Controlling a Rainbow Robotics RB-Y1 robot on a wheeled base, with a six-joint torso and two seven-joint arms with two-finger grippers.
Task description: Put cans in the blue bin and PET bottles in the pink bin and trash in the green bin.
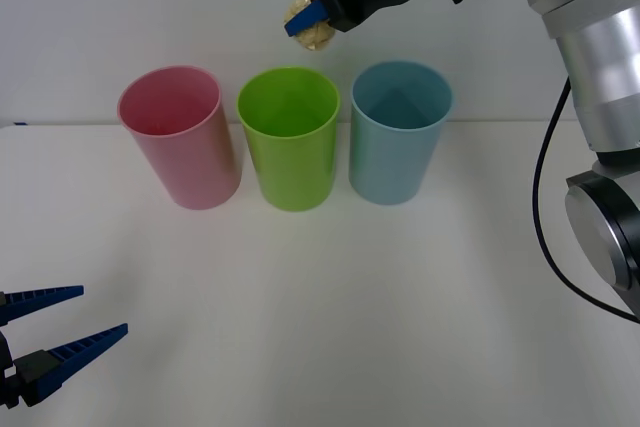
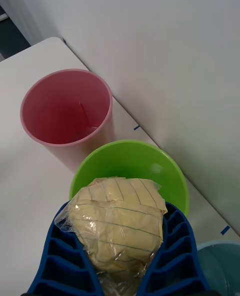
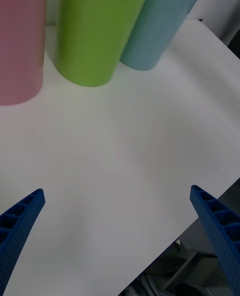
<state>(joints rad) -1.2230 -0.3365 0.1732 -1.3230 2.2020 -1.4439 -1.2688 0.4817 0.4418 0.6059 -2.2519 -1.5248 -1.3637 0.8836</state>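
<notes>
White desk [image 1: 320, 327] carries upright, open-topped pink bin [image 1: 182, 137], green bin [image 1: 289, 137], blue bin [image 1: 398, 132]; right gripper [image 1: 308, 23] at frame top clamps roundish trash [image 1: 314, 37] above green bin, left gripper [image 1: 55, 332] spread wide, lower left.

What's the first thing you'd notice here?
Three bright bins in a row on the white table: pink bin, green bin, blue bin. Above the green one, the right claw pinches a crumpled yellowish ball of trash. The left claw waits open near the table's front edge.

The right arm reaches forward and inward, raised high, its gripper [image 1: 306, 19] with blue fingers [image 2: 172, 256] clamped on a load. The left gripper [image 1: 62, 327] hangs low and near, fingers spread wide.
</notes>
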